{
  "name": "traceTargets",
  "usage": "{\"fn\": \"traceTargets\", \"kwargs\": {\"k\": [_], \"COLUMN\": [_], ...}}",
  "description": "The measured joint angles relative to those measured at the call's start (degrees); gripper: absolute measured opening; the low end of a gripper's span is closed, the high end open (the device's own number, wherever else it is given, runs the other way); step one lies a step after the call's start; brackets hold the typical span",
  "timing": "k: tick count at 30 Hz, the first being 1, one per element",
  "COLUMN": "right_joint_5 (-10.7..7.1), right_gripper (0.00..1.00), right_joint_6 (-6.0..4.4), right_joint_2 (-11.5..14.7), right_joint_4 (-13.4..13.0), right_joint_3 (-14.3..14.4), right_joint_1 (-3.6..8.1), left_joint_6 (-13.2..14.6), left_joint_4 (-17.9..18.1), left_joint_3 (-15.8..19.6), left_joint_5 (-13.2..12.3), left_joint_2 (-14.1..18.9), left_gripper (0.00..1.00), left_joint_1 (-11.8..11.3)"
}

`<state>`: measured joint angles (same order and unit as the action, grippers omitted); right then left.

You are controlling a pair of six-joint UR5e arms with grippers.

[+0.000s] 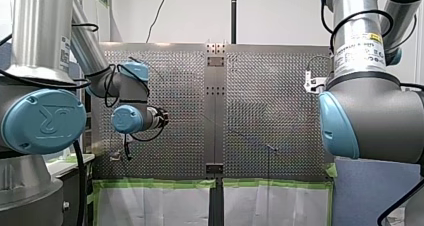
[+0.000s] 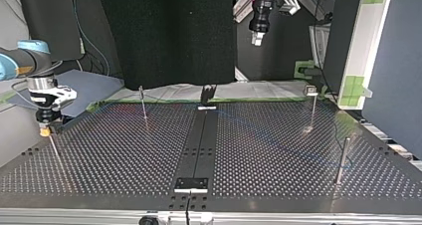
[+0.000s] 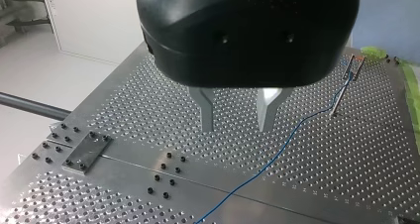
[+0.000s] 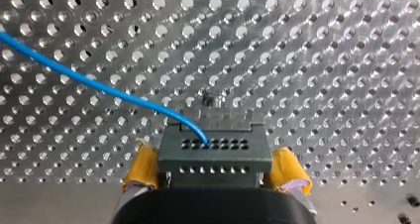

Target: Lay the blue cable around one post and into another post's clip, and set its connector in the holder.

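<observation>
Top view, tabletop (image 2: 278, 150): perforated metal, with a dark middle strip (image 2: 198, 140) running from the near edge to the far one.
My left arm (image 1: 42, 118): it comes in at the front view's left, and its wrist is bent over that side of the tabletop.
My right arm (image 1: 370, 116): it fills the front view's right. In the top view it reaches down at the tabletop's left edge.
My left gripper (image 3: 237, 129): black body with metal fingers. Its jaws stand apart with nothing between them, hanging above the tabletop.
My right gripper (image 4: 216, 170): low over the tabletop, its jaws clamped on the connector from both sides.
Posts: in the top view I see a clip-topped post (image 2: 311, 110) at the right, a plain post (image 2: 342, 160) nearer the camera on that side, and a thin post (image 2: 144, 105) left of the strip.
Connector (image 4: 215, 149): black, with rows of small holes on its face, held between the yellow pads (image 4: 142, 168). I cannot tell whether it touches the tabletop.
Blue cable (image 3: 277, 152): in the right wrist view it enters one hole of the connector and curves away over the tabletop. In the left wrist view it lies across the tabletop beside my left gripper and runs to a slim post ahead. I cannot tell whether it sits in that post's clip.
</observation>
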<state>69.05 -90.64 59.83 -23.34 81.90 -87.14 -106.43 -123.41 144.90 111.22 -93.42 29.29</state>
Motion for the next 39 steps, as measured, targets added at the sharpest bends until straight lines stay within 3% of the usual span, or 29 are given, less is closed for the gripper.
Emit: {"fn": "traceTargets", "kwargs": {"k": [15, 31, 39], "right_joint_5": [1.76, 7.31, 12.03], "right_gripper": [0.99, 0.99, 0.99], "right_joint_6": [0.02, -0.01, -0.06], "right_joint_2": [0.06, 0.15, 0.33], "right_joint_4": [0.16, 1.65, 3.71], "right_joint_3": [0.03, -0.01, 0.0], "right_joint_1": [-0.01, 0.05, 0.11], "left_joint_6": [0.0, 0.0, 0.0], "left_joint_4": [0.0, -0.03, -0.17], "left_joint_3": [0.0, 0.01, 0.03], "left_joint_5": [-0.07, -0.01, 0.0], "left_joint_2": [-0.02, 0.0, 0.01], "left_gripper": [1.0, 1.0, 1.0], "left_joint_1": [0.0, 0.0, 0.0]}}
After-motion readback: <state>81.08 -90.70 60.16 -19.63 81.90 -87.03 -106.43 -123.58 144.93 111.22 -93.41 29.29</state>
